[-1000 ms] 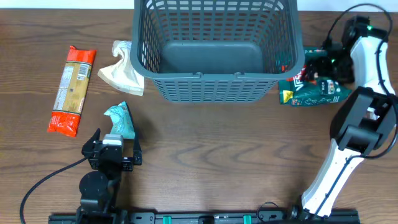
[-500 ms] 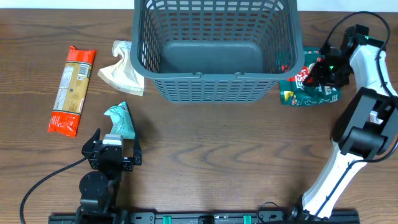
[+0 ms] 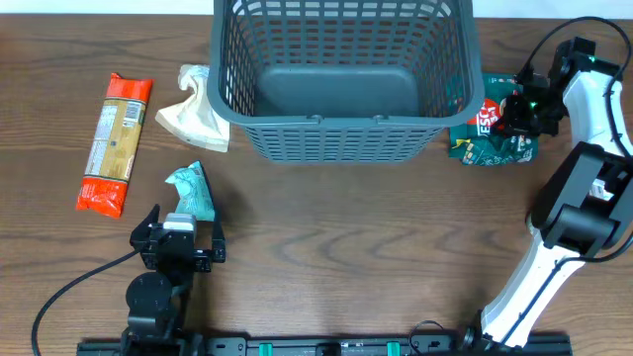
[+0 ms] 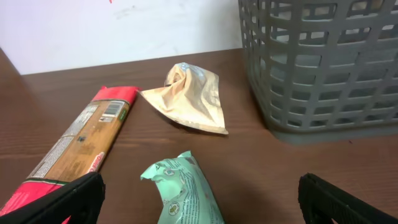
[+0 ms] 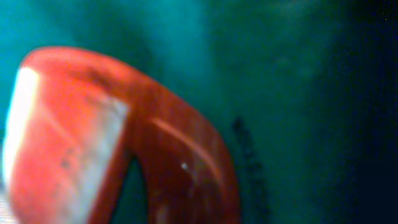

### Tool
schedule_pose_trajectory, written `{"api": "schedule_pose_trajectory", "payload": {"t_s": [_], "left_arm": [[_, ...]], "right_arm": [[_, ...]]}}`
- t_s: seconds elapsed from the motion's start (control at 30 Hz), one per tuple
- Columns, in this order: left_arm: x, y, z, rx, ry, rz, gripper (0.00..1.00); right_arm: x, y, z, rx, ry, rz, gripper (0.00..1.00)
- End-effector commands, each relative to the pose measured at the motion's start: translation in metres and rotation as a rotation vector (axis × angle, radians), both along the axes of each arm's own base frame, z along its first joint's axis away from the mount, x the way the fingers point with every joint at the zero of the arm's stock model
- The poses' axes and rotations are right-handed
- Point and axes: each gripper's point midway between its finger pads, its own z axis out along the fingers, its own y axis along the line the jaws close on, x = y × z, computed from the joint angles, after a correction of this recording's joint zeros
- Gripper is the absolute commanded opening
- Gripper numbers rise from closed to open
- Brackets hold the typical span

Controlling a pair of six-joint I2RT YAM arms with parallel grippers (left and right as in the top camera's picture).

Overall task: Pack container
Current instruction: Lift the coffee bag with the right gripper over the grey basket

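Right jaws just clamped green bag (image 3: pixel 488 141) beside basket (image 3: pixel 341 125), far-right corner of surface (image 3: pixel 336 257); lift-in looks next. Left jaws wide, idle.

Bright, even light from above falls on the wooden table (image 3: pixel 346 257); the container (image 3: pixel 341 138) casts only a soft, narrow shadow. The left wrist view is sharp and well lit. The right wrist view is dim and heavily blurred, filled by a teal-and-red packet (image 5: pixel 124 155).
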Motion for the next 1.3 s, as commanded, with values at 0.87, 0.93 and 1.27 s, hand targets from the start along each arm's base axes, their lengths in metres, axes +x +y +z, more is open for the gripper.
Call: {"api": "schedule_pose_trajectory", "payload": {"t_s": [0.87,0.93,1.27], "left_arm": [[0.000,0.002,-0.012,0.010,0.026,0.009,0.98],[0.000,0.002,-0.012,0.010,0.026,0.009,0.99],[0.000,0.002,-0.012,0.010,0.026,0.009,0.98]], "right_arm": [[-0.049,0.027,0.386,-0.275,-0.884,-0.096,0.01],[-0.058,0.042,0.401,-0.279,-0.931,-0.049,0.01],[-0.066,0.156,0.419,-0.199,-1.026,0.306,0.01]]}}
